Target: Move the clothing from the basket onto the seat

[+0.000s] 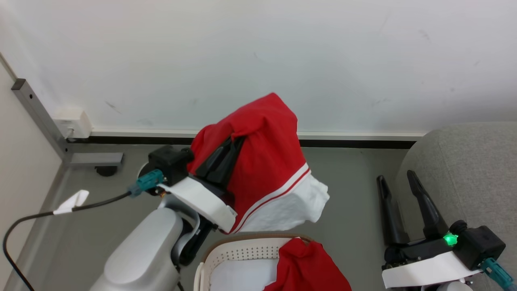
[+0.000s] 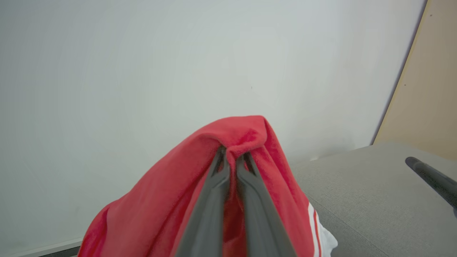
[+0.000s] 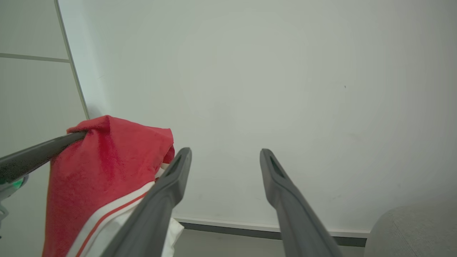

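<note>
The left claw (image 1: 235, 141), clamped on 1 red garment (image 1: 266, 165) hanging above the basket (image 1: 238, 252), should keep hold of it above the basket until it is also gripped by the right claw (image 1: 396, 178), which hangs empty with fingers apart near the sofa's edge.

Left gripper (image 2: 232, 154): fingers pressed together, tips pinching a fold of red garment (image 1: 266, 161) that drapes over them.
Left forearm (image 1: 141, 250): pale, angled upward behind the wrist.
Right gripper (image 1: 396, 178): fingers spread apart, nothing between them.
</note>
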`<state>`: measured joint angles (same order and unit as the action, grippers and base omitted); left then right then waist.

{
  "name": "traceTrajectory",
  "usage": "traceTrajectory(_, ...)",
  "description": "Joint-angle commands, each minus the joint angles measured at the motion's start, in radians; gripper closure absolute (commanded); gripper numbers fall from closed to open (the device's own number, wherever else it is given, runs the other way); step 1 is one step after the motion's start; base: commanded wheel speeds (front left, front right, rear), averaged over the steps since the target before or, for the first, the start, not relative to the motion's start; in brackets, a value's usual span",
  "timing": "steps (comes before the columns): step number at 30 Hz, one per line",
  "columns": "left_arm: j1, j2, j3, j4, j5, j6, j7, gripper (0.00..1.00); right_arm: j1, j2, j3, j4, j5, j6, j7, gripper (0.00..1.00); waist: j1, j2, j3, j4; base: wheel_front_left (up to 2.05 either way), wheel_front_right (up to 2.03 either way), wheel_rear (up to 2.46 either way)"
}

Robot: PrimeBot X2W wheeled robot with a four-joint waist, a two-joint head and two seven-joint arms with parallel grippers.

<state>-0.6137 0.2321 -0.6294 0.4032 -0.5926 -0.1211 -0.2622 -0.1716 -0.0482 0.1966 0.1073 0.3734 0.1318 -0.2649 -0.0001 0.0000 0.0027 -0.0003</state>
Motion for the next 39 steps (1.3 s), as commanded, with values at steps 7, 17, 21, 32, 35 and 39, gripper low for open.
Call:
traceTrajectory(7,-0.006,0.017,0.006,-0.079,-0.023,0.02,0.028,1.0,0.007,-0.004,0.035,-0.008,0.006,-0.002,0.001,0.0,0.0001,0.0,0.003,0.017,0.0,0.0,0.0)
traceTrajectory(17,0.019,0.011,-0.022,-0.102,-0.014,0.023,0.029,1.0,-0.019,-0.004,0.126,0.03,-0.028,-0.002,0.001,0.0,0.0001,0.0,0.007,0.027,0.0,0.0,0.0)
traceTrajectory(21,0.029,-0.001,-0.055,-0.106,0.002,0.019,0.03,1.0,-0.073,-0.045,0.24,0.129,0.004,-0.002,0.001,0.0,0.0001,0.0,0.002,0.037,0.0,0.0,0.0)
traceTrajectory(32,0.046,-0.045,-0.133,-0.108,0.008,0.008,0.034,1.0,-0.257,-0.197,0.525,0.262,0.361,-0.002,0.11,0.0,0.0001,0.0,-0.02,0.111,0.0,0.0,0.0)
traceTrajectory(35,0.045,-0.052,-0.153,-0.113,0.004,0.005,0.037,1.0,-0.29,-0.239,0.597,0.262,0.461,-0.002,0.149,0.0,0.0001,0.0,-0.025,0.14,0.0,0.0,0.0)
traceTrajectory(39,0.046,-0.063,-0.179,-0.122,-0.005,0.0,0.046,1.0,-0.338,-0.291,0.706,0.23,0.587,-0.002,0.167,0.0,0.0001,0.0,-0.03,0.179,0.0,0.0,0.0)
